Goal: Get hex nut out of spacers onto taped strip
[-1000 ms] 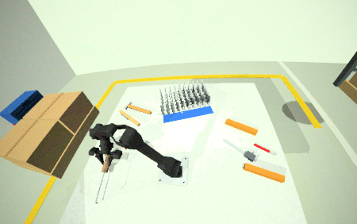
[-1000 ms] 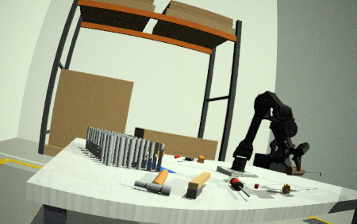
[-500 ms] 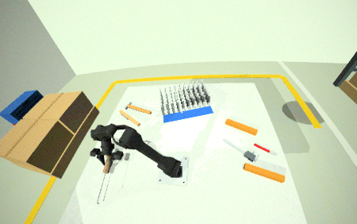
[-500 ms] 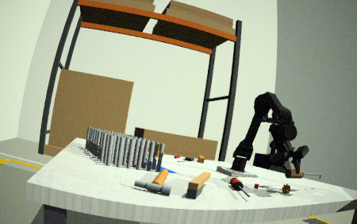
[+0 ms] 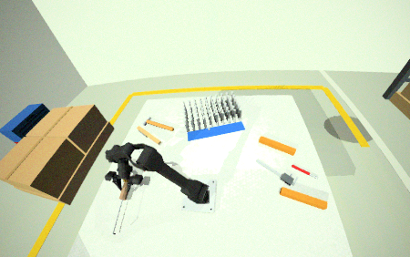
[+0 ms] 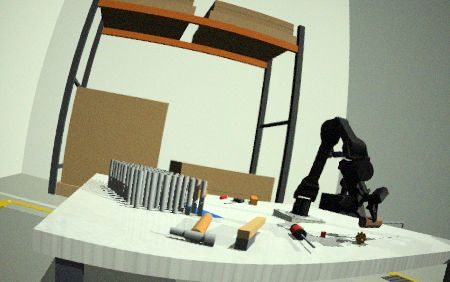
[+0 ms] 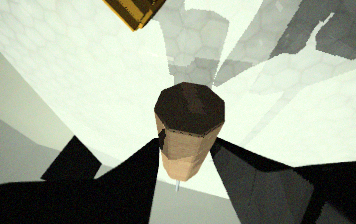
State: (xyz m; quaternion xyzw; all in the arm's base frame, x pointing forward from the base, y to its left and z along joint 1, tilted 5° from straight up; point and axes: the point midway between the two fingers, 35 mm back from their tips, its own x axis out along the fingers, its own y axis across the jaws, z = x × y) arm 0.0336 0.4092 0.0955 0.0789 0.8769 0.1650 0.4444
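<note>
My gripper is shut on the brown wooden handle of a hook tool, with its dark butt end facing the wrist camera. The tool's thin rod points away from the spacers, and its tip looks bent in the exterior view. The handle is held above the table's left part, far from the field. The metal spacers stand upright in rows. The blue taped strip lies in front of them. I cannot clearly make out the nut.
A hammer and wooden block lie left of the field. A red screwdriver and brass-coloured piece lie near the arm. Orange bars and a red-handled tool lie right.
</note>
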